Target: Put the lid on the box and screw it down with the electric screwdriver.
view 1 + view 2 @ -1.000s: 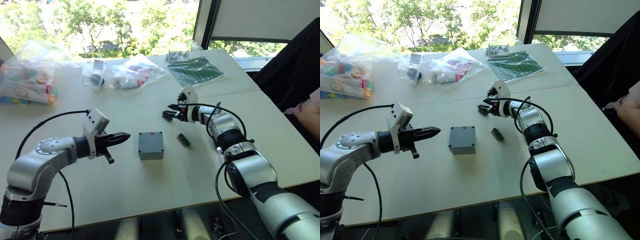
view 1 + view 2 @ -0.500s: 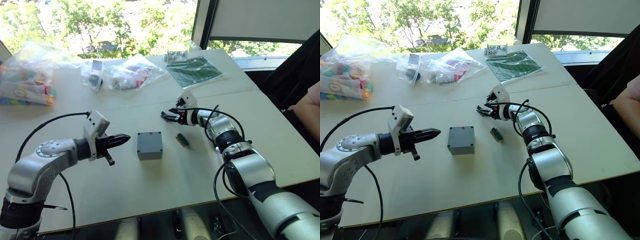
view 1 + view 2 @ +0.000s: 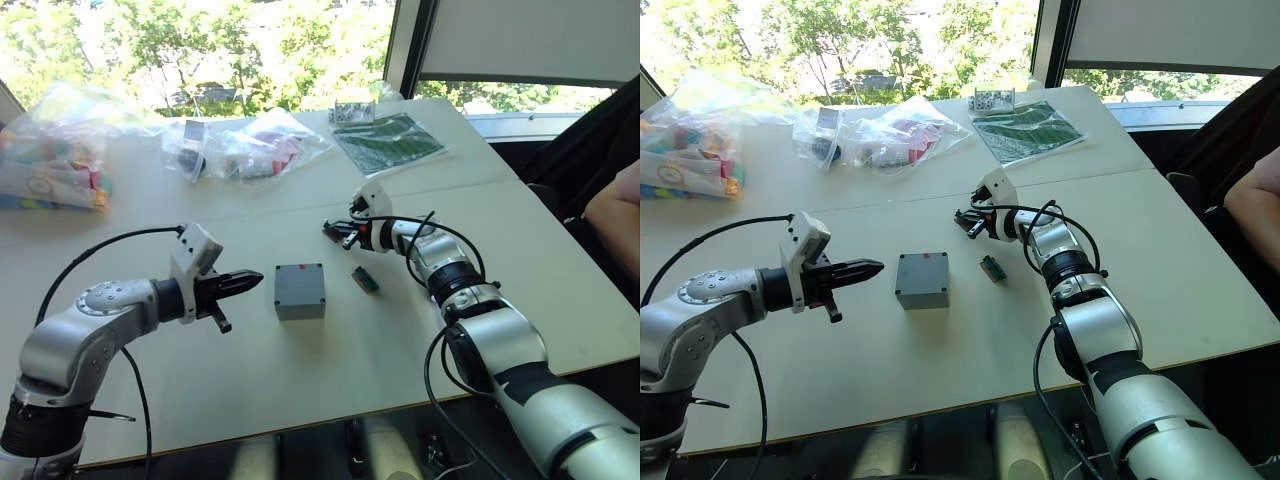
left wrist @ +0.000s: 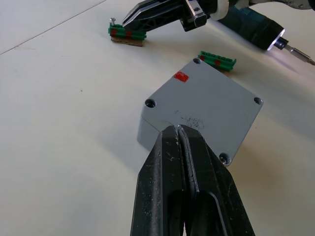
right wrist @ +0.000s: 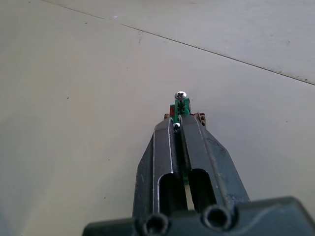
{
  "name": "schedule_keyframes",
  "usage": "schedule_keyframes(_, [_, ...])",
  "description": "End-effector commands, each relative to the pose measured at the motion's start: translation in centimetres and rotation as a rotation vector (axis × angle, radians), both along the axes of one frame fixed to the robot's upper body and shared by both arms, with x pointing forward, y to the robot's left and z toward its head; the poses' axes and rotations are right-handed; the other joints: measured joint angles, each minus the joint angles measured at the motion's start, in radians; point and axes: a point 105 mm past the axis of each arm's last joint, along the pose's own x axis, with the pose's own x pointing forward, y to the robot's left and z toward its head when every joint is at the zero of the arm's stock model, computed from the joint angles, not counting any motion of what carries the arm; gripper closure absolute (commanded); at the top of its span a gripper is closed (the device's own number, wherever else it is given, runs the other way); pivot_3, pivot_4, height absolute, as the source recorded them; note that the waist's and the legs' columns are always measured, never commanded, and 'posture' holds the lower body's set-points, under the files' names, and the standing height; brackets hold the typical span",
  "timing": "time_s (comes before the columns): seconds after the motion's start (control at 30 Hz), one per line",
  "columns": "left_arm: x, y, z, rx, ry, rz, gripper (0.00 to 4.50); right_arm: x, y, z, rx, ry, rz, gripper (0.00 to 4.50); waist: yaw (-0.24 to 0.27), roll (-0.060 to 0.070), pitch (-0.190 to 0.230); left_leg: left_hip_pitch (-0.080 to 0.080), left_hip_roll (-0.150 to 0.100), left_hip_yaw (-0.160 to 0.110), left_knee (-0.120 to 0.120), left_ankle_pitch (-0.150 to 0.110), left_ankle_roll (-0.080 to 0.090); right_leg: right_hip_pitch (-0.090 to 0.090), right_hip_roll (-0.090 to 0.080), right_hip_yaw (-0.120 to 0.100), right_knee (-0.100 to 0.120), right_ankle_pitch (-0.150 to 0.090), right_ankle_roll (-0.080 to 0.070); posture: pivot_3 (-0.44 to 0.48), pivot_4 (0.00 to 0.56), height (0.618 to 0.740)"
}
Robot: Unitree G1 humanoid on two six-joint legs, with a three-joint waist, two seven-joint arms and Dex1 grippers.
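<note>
Lid (image 4: 199,110) sits on the box (image 3: 300,292), grippers either side.
Left gripper (image 3: 252,280) closed, empty, beside it; right gripper (image 5: 179,125) pinches a screw in a green strip (image 5: 180,109).

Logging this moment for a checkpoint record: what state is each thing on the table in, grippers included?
lid: seated flat on the box, corner holes showing no screw heads
box: upright on the table, covered by the lid
electric screwdriver: lying on its side, tip light on
green screw strip: resting on the table at the right gripper's tip
second green strip: lying free beside the box
left gripper: shut, empty, hovering beside the box
right gripper: shut on a screw in the green strip
</note>
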Motion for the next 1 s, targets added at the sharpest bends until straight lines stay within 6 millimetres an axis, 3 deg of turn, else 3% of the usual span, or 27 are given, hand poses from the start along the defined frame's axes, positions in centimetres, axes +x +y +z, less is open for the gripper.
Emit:
schedule_keyframes(0.03, [-0.1, 0.1, 0.5, 0.0, -0.029, -0.002, 4.5, 0.3, 0.5, 1.8, 0.025, -0.05, 0.013, 4.48, 0.0, 0.0, 0.0, 0.0, 0.0, 0.0, 0.0, 0.0, 0.0, 0.0, 0.0, 0.0, 0.0, 0.0, 0.0, 0.0, 0.15, 0.74])
schedule_keyframes(0.37, [-0.2, 0.0, 0.4, -0.009, -0.023, -0.008, 4.5, 0.4, 0.1, 4.7, 0.069, -0.129, 0.033, 4.48, 0.0, 0.0, 0.0, 0.0, 0.0, 0.0, 0.0, 0.0, 0.0, 0.0, 0.0, 0.0, 0.0, 0.0, 0.0, 0.0, 0.15, 0.74])
schedule_keyframes(0.5, [-0.5, -0.2, 0.5, -0.02, -0.019, -0.025, 4.5, 0.0, -0.1, 6.9, 0.103, -0.2, 0.062, 4.48, 0.001, 0.0, 0.0, 0.0, 0.0, 0.0, 0.0, 0.0, 0.0, 0.0, 0.0, 0.0, 0.0, 0.0, 0.0, 0.0, 0.15, 0.74])
schedule_keyframes(0.6, [-1.3, -0.3, 0.7, -0.024, -0.007, -0.054, 4.5, -1.7, 0.2, 8.3, 0.136, -0.234, 0.135, 4.48, 0.001, 0.0, 0.0, 0.0, 0.0, 0.0, 0.0, 0.0, 0.0, 0.0, 0.0, 0.0, 0.0, 0.0, 0.0, 0.0, 0.15, 0.74])
schedule_keyframes(0.7, [-2.9, 0.0, 0.7, -0.012, 0.037, -0.112, 4.5, -5.7, 1.1, 8.8, 0.176, -0.226, 0.27, 4.48, 0.002, 0.0, 0.0, 0.0, 0.0, -0.001, 0.0, 0.0, 0.0, 0.0, 0.0, -0.001, 0.001, 0.0, 0.001, 0.0, 0.15, 0.74])
schedule_keyframes(0.83, [-3.3, 0.2, 0.6, -0.029, 0.056, -0.115, 4.5, -9.1, 1.7, 7.5, 0.157, -0.174, 0.338, 4.48, 0.002, 0.0, 0.0, 0.0, 0.0, -0.001, 0.0, 0.0, 0.0, 0.0, 0.0, -0.001, 0.001, -0.001, 0.0, 0.0, 0.15, 0.74])
schedule_keyframes(1.0, [-2.8, 0.1, 0.5, -0.034, 0.054, -0.103, 4.5, -10.6, 2.3, 6.2, 0.153, -0.119, 0.337, 4.48, 0.002, 0.0, 0.0, 0.001, 0.0, -0.001, 0.0, 0.0, 0.0, 0.0, 0.0, -0.001, 0.003, -0.005, -0.002, 0.0, 0.15, 0.74])
